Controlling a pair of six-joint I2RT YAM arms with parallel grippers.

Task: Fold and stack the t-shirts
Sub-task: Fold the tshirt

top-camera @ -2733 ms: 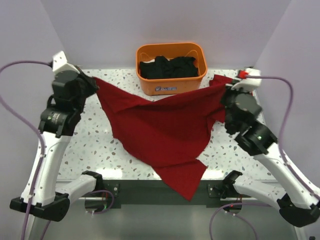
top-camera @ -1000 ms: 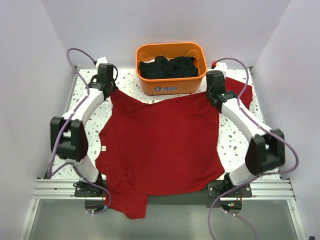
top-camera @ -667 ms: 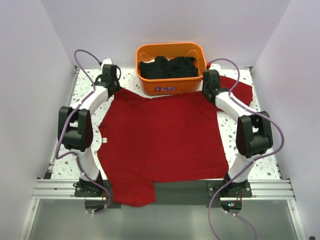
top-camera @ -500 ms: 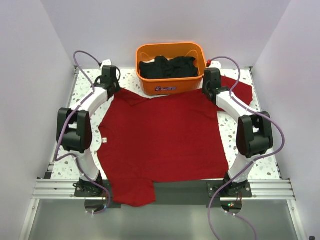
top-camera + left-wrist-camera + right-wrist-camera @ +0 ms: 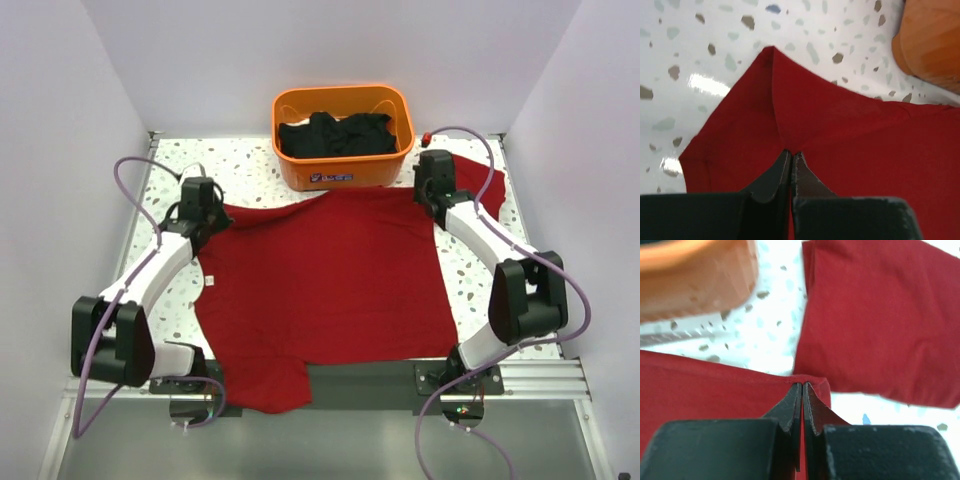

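Note:
A dark-red t-shirt (image 5: 320, 280) lies spread flat across the table, with one sleeve (image 5: 262, 385) hanging over the front edge and a small white label (image 5: 210, 283) at its left edge. My left gripper (image 5: 210, 222) is shut on the shirt's far left corner; the left wrist view shows the fingertips pinching a ridge of cloth (image 5: 791, 152). My right gripper (image 5: 432, 198) is shut on the far right corner, pinching the hem (image 5: 802, 385). A second dark-red cloth (image 5: 472, 185), flat and folded, lies beyond the right gripper and also shows in the right wrist view (image 5: 880, 315).
An orange basket (image 5: 343, 172) holding black cloth (image 5: 335, 133) stands at the back middle, just beyond the shirt's far edge. It shows at the right of the left wrist view (image 5: 932, 45) and the left of the right wrist view (image 5: 695, 275). Speckled white table (image 5: 170, 165) shows at the back left.
My left gripper has drawn the shirt's far left corner nearer and leftward, away from the basket. My right gripper has shifted slightly right and nearer. The shirt's far edge is now folding toward the front.

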